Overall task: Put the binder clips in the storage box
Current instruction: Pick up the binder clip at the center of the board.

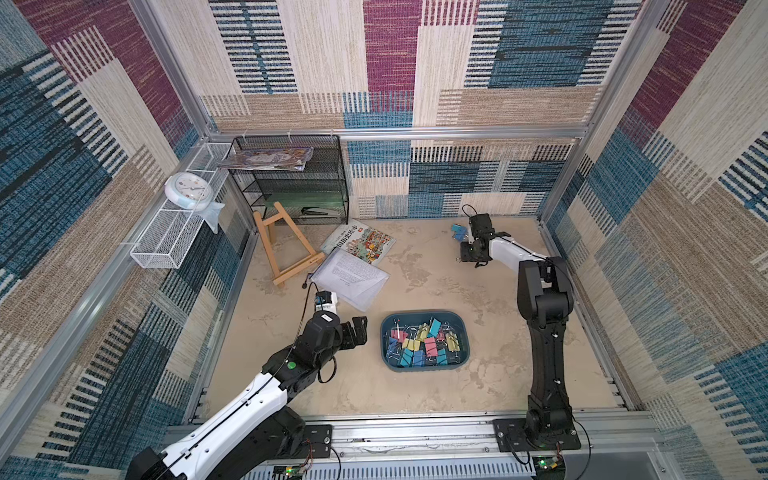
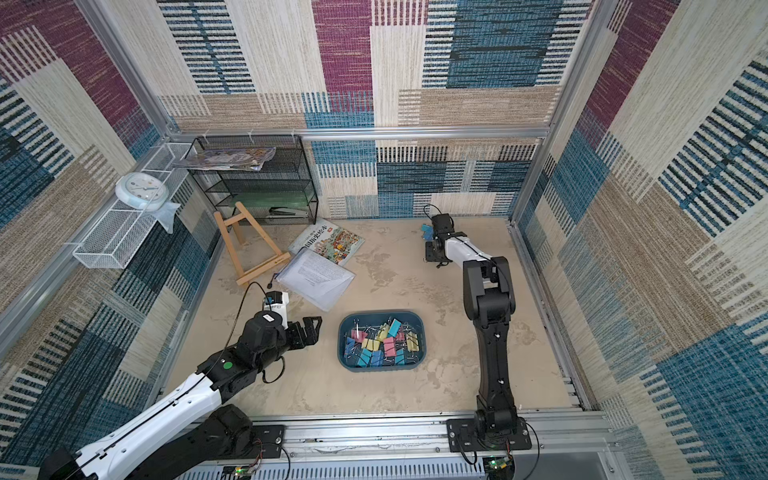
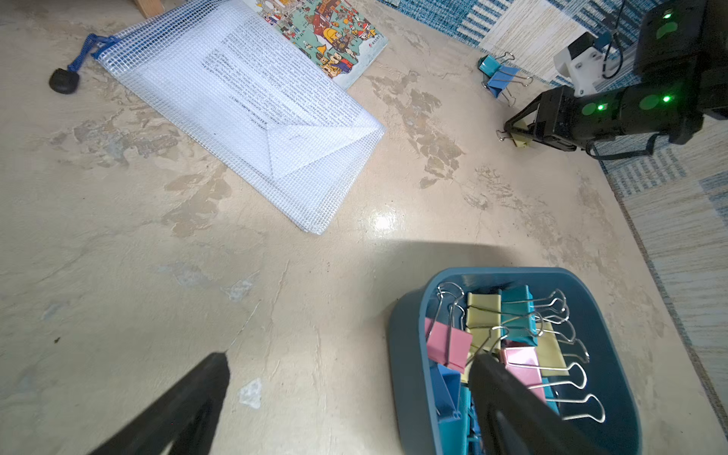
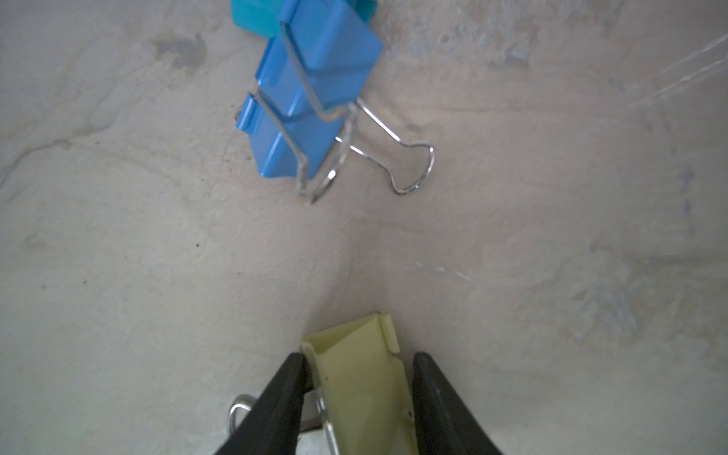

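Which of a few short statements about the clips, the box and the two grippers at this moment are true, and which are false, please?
1. The left gripper is open and empty. True.
2. No clip lies outside the storage box. False: a blue clip and a teal clip lie on the table, and a yellow clip is outside too.
3. The right gripper has its fingers on either side of the yellow clip. True.
4. The storage box is empty. False: it holds many binder clips in pink, yellow, blue and teal.

Robot lab cell: alu frame (image 1: 457,133), carpet-clad walls (image 1: 390,62), mesh office rack (image 1: 291,183).
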Controlling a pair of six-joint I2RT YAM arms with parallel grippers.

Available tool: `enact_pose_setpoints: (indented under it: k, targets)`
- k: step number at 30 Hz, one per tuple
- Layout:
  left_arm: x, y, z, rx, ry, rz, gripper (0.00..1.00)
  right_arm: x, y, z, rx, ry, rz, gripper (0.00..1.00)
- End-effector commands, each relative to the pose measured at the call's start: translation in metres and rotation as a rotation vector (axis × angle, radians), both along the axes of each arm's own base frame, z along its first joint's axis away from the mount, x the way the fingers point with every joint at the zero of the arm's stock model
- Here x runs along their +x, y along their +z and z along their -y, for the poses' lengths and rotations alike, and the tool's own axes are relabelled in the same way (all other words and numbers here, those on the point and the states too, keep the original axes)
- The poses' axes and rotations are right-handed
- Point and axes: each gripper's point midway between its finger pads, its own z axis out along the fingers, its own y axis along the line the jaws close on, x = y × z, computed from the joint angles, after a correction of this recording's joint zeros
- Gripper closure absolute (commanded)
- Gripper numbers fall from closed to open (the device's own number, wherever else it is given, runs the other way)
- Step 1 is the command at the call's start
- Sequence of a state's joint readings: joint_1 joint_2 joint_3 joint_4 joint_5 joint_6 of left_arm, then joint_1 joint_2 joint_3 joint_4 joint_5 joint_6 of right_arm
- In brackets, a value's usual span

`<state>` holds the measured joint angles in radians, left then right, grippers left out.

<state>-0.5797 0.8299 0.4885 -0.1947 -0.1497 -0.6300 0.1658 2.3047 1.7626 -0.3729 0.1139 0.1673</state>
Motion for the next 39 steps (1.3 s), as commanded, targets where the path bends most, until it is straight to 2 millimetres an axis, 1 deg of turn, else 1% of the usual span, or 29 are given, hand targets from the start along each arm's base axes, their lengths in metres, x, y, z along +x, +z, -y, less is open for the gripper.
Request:
enact_pose_setpoints:
  k: [1,4,6,13,17,20,23,26,29,34,39]
  targets:
    - [0.002,0.001,0.002,-0.008,-0.003,0.007,0.01,-0.026,-0.013,-0.003,0.034,-0.001,-0.102,0.52]
    - [0.003,0.001,0.003,-0.001,-0.007,0.005,0.01,-0.029,-0.008,-0.005,0.052,0.002,-0.098,0.5]
    - [0.003,0.001,0.003,0.0,-0.008,0.002,0.01,-0.031,-0.007,-0.006,0.058,0.001,-0.094,0.5]
    - [0.001,0.002,0.0,0.002,-0.001,0.01,0.01,-0.035,-0.022,-0.004,0.051,-0.009,-0.126,0.58]
    - [0.001,0.002,-0.001,0.0,0.002,0.014,0.01,-0.036,-0.021,-0.001,0.037,-0.022,-0.12,0.62]
    - [0.001,0.002,0.0,-0.003,-0.001,0.012,0.01,-0.035,-0.011,-0.001,0.04,-0.023,-0.095,0.65]
    - [0.002,0.002,0.0,-0.001,-0.002,0.013,0.01,-0.033,0.007,-0.005,0.074,-0.019,-0.045,0.68]
    - [0.001,0.002,0.0,-0.001,0.0,0.012,0.01,-0.034,0.022,-0.007,0.099,-0.023,-0.007,0.7]
    - [0.001,0.003,0.0,-0.003,-0.001,0.011,0.0,-0.04,0.032,-0.009,0.118,-0.026,0.014,0.71]
    - [0.0,0.003,-0.001,-0.006,0.003,0.011,0.01,-0.054,0.041,-0.014,0.174,-0.034,0.033,0.71]
    - [0.0,0.003,0.0,-0.008,0.001,0.01,0.01,-0.068,0.051,-0.024,0.227,-0.024,0.049,0.71]
